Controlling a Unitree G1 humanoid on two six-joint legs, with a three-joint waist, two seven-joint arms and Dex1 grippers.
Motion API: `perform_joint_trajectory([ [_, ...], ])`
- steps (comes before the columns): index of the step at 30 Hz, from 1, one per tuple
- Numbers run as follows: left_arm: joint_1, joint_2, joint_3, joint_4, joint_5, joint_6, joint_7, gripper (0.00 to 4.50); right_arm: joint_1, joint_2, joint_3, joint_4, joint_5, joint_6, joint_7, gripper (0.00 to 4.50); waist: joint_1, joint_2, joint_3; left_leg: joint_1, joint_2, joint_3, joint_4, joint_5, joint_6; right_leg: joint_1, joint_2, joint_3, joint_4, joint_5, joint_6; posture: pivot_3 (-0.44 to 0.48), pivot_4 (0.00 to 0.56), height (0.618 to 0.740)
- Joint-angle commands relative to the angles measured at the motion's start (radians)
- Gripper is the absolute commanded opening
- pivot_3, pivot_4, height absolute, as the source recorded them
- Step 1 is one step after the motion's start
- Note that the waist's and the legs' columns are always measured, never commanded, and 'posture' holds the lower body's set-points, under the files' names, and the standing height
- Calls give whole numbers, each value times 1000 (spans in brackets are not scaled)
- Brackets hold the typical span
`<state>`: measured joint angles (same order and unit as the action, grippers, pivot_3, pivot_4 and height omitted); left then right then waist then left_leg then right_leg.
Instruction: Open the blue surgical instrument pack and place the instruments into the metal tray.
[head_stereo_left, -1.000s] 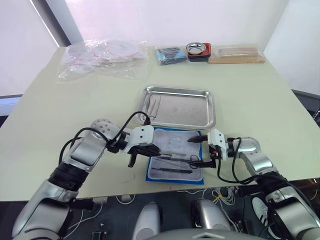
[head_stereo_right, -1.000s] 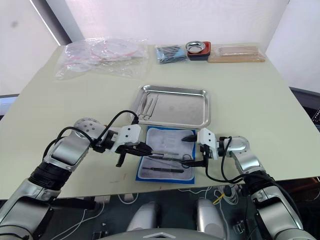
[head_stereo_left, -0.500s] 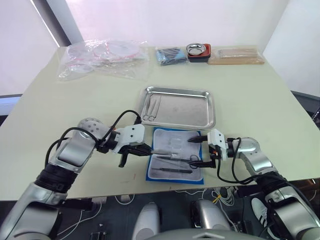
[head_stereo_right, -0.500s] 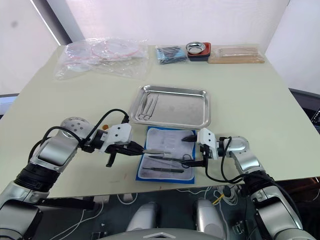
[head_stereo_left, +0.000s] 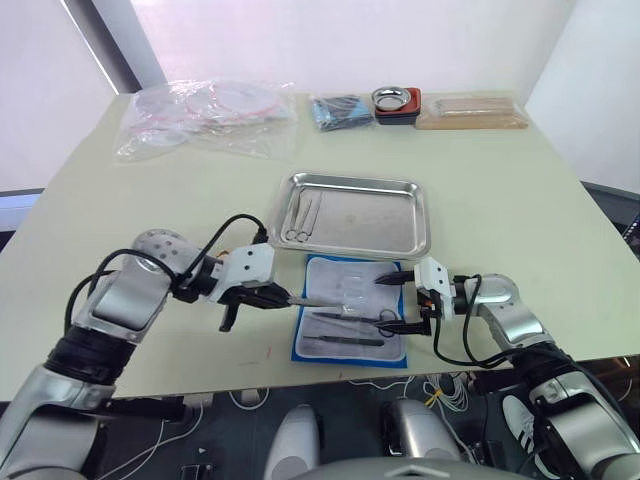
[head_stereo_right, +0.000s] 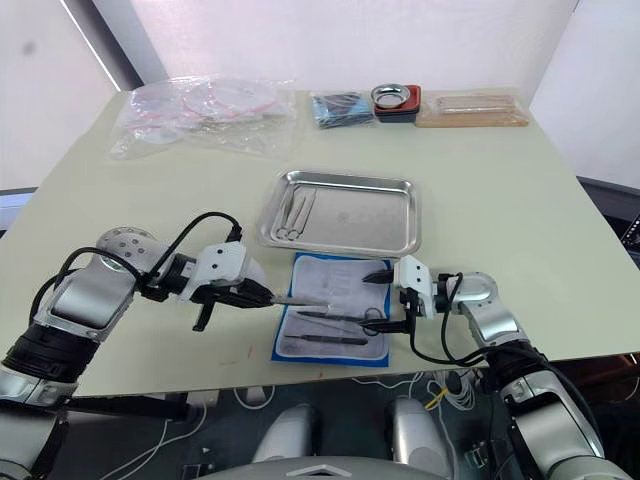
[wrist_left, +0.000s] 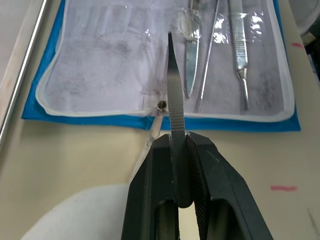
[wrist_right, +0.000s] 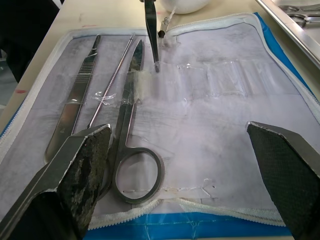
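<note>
Both arms are clad in silver-grey metal shells with rounded joint housings and black bands between the segments. Loose black cables loop from each forearm to the wrist. Each wrist ends in a white, blocky housing. The left gripper (wrist_left: 178, 150) has two black fingers, ribbed on their inner faces. The right gripper (wrist_right: 187, 150) has broad black fingers with rough, scuffed pads (wrist_right: 85, 165).

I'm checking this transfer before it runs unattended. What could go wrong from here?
1. The left gripper pinches the forceps by one end only, most of it sticking out, so it may swing or slip on the way to the tray.
2. The forceps tip sits low over the pack; it could snag the plastic and drag the pack and remaining instruments.
3. The right gripper is open over the pack, possibly not pinning it.
</note>
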<state>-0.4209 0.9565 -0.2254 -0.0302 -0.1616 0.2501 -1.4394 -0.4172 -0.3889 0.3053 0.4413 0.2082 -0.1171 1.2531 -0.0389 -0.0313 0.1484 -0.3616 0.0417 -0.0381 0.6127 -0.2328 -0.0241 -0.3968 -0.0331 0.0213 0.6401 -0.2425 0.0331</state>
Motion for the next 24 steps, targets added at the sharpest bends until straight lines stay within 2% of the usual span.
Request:
perform_joint_trajectory([
  [1,2,27,41,-38,-23,-4,-11,54,62,-16,63,143,-114,59,-36,4500,0,0,0,0,0,0,0,0,0,0,0,0,0,0,0,0,150,740],
  [13,-24,63,98,-72,-72,71,-14,54,55,-13,64,150,-115,57,-33,4500,-1,-1,1,0,0,0,0,0,0,0,0,0,1,0,0,0,150,740],
  [20,-34,-9,150,-133,-138,238,119,54,57,-12,66,150,-115,57,-31,4500,-1,-2,1,0,0,0,0,0,0,0,0,0,1,0,0,0,150,740],
  [24,-53,-90,161,-180,-154,349,264,54,55,-12,65,153,-116,55,-31,4500,-1,-4,1,0,0,0,0,0,0,0,2,1,1,0,0,0,150,740],
])
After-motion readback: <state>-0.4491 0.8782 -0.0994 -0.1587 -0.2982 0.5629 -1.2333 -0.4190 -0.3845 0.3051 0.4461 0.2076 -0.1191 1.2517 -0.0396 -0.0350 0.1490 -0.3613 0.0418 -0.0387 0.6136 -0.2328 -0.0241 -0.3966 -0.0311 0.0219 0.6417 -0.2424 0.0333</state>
